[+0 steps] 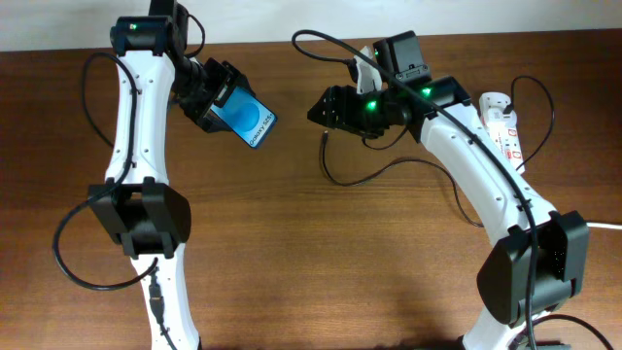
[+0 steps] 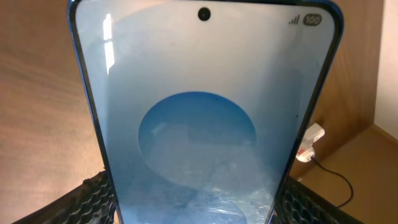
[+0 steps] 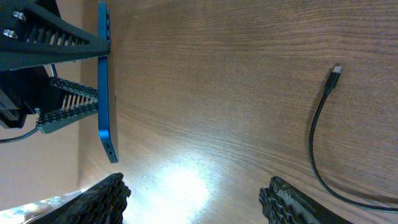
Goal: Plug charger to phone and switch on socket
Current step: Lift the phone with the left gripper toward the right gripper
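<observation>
My left gripper (image 1: 216, 99) is shut on the phone (image 1: 247, 116), holding it tilted above the table, blue screen up and "Galaxy S25" end toward the middle. The phone fills the left wrist view (image 2: 205, 118) and shows edge-on in the right wrist view (image 3: 104, 93). My right gripper (image 1: 321, 109) is open and empty, facing the phone with a gap between them. The charger cable (image 1: 335, 175) lies loose on the table below it, its plug tip (image 3: 336, 70) free. The socket (image 1: 503, 126), a white power strip, lies at the far right, partly behind the right arm.
The thick white cable (image 1: 607, 226) runs off the right edge. The robots' own black wires loop beside both arms. Bare wooden table (image 1: 321, 262) lies between the arm bases.
</observation>
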